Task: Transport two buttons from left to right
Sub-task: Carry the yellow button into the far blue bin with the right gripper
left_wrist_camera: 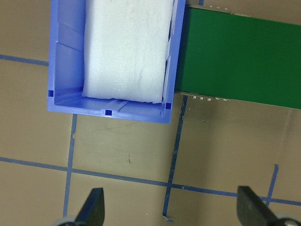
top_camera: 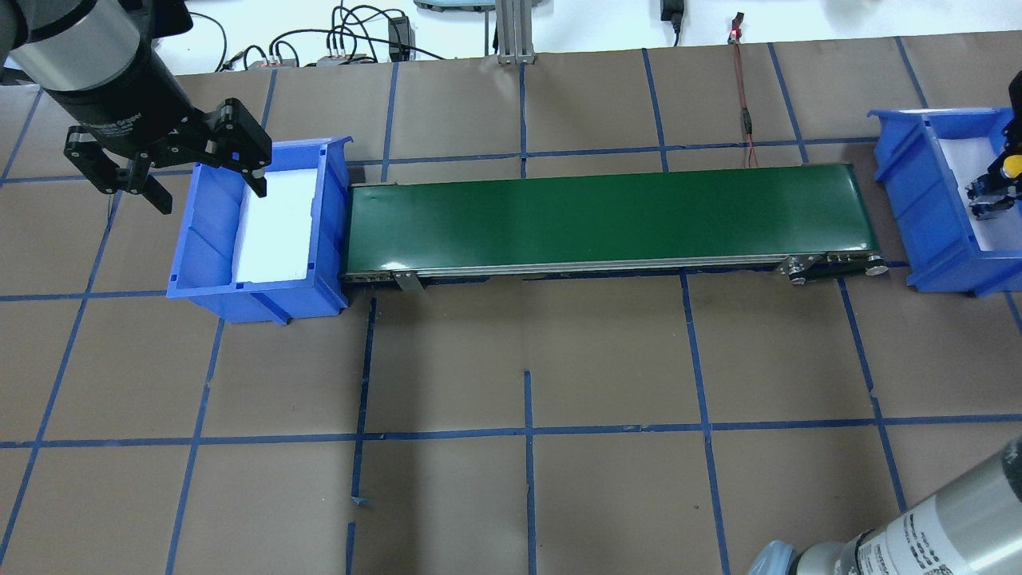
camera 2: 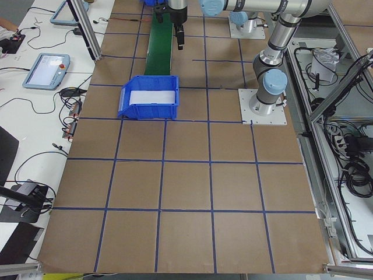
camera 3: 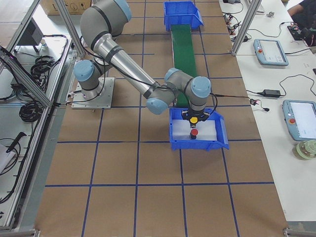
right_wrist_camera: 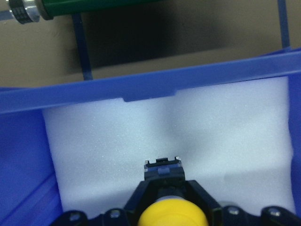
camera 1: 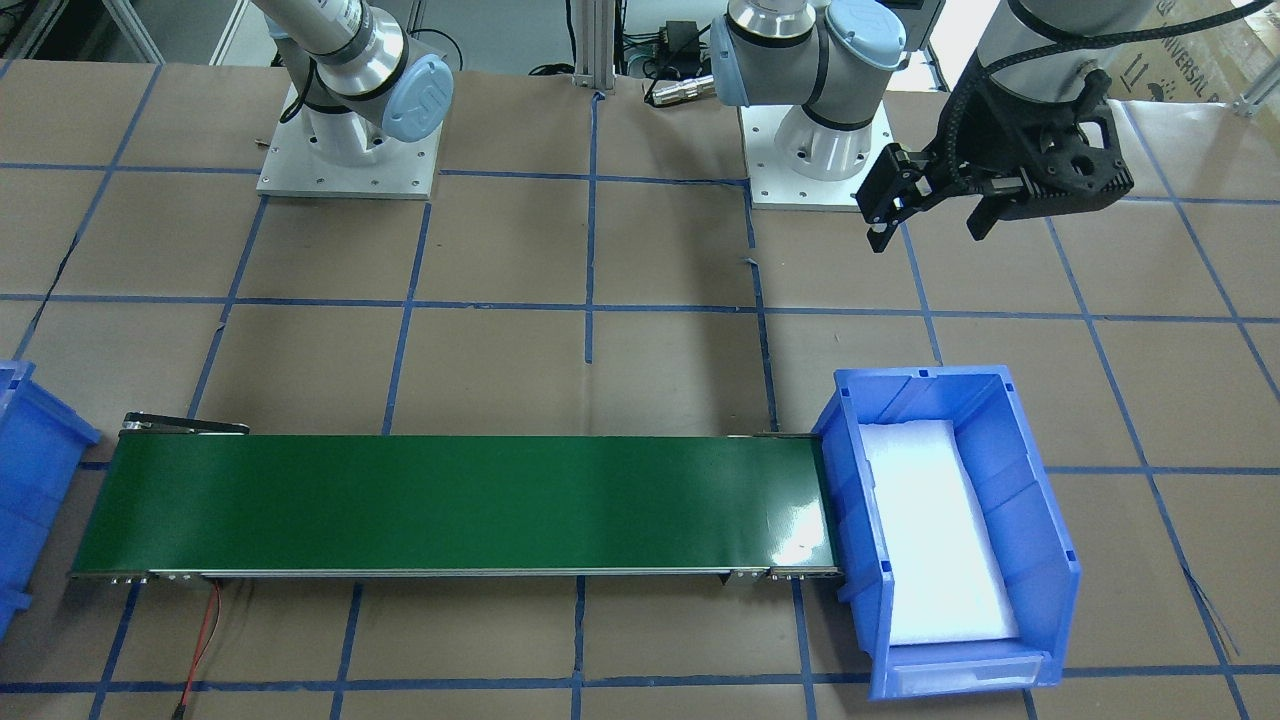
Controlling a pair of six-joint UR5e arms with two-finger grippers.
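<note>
Right tool [right_wrist_camera: 167, 188] is closed on the yellow button [right_wrist_camera: 172, 214], gripping its black base, and holds it over the white foam [right_wrist_camera: 141, 132] inside the right bin [camera 3: 197, 146]. The red button [camera 3: 194, 132] lies on that foam, near the tool and clear of its grip. Left tool [left_wrist_camera: 170, 197] has its jaws apart and empty, above the tabletop [left_wrist_camera: 225, 150] just beside the left bin [left_wrist_camera: 108, 113].

A robotics lab: teach pendants [camera 3: 270, 52], aluminium framing [camera 2: 83, 29], taped grid table [camera 2: 186, 192], cable-strewn benches [camera 3: 296, 187].
</note>
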